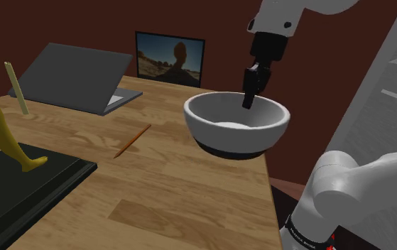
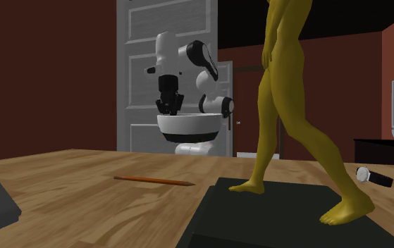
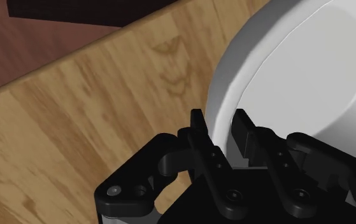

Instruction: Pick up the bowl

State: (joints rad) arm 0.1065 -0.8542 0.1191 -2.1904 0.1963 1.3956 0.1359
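Between pinching fingers (image 3: 197, 125): rim of white bowl (image 1: 236, 122), hanging just below gripper (image 1: 248, 104).

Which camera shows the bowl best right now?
The shoulder view: the whole white bowl, rim, inside and dark base, with the gripper on its far rim. The second exterior view shows it side-on and far off across the table; the wrist view shows a stretch of rim clasped between the fingers.
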